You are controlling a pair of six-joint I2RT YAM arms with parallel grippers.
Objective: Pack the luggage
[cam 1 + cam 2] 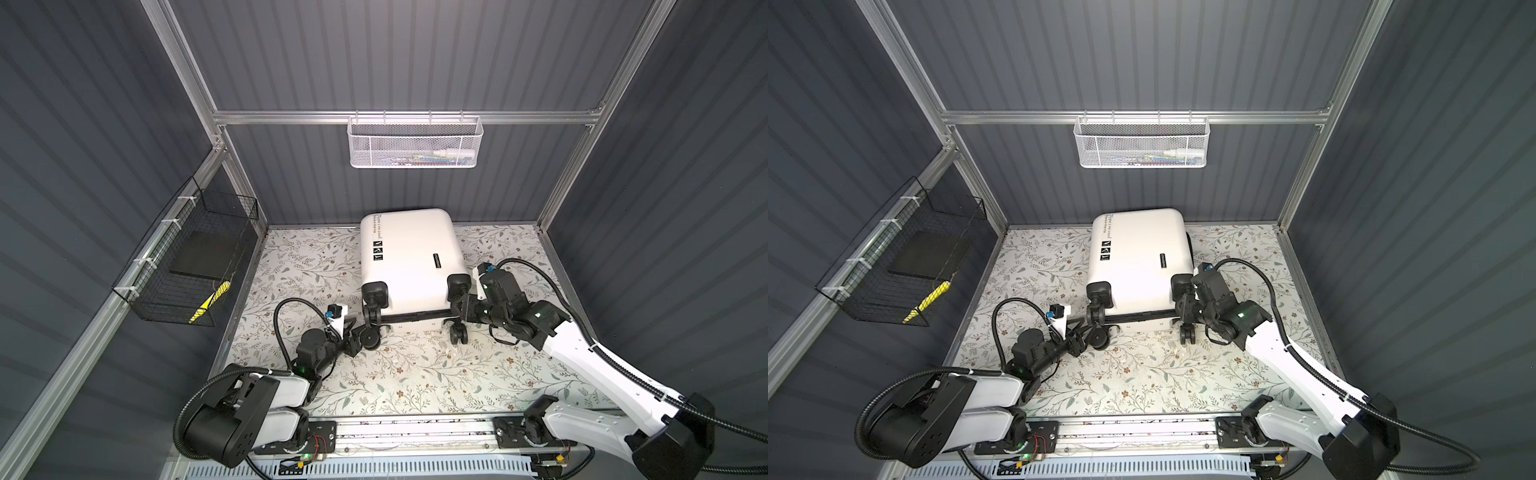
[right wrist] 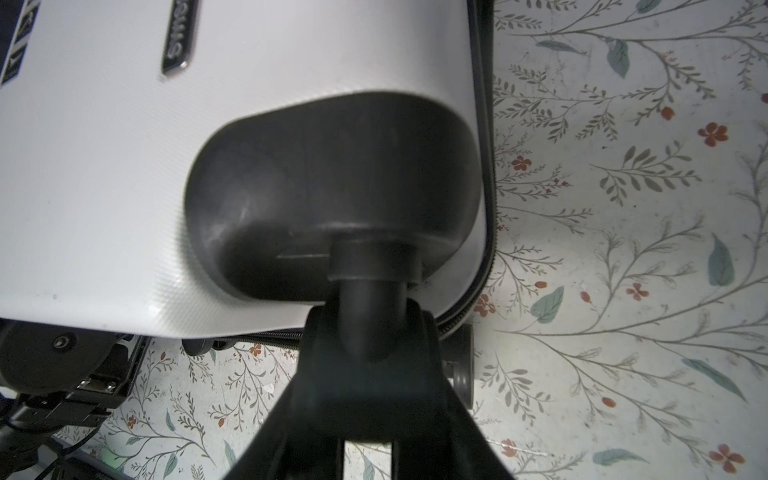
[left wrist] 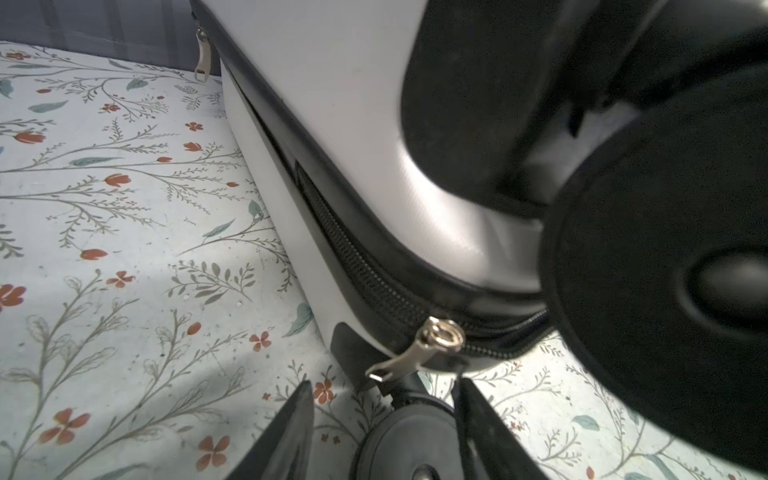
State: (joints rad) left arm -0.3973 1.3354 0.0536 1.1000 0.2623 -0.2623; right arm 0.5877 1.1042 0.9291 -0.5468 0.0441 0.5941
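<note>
The luggage (image 1: 409, 257) is showing a white shell bearing black script and square black icons, and its wheels (image 1: 458, 333) are showing black. Its zipper pull (image 3: 415, 353) is gleaming silver against black zipper teeth. The table cover (image 1: 415, 374) is wearing a pale floral print (grey-green sprigs, small red-orange blooms). The mesh basket (image 1: 415, 143) is showing white, and the wire basket (image 1: 187, 266) is showing black around a yellow item (image 1: 210, 301).

Left arm (image 1: 291, 388) folded low, wrist angled forward; left gripper (image 3: 384, 386) jaws apart. Right arm (image 1: 582, 353) stretched forward-inward; right gripper (image 2: 370, 328) jaws clamped on luggage (image 2: 124, 166) wheel stem.
</note>
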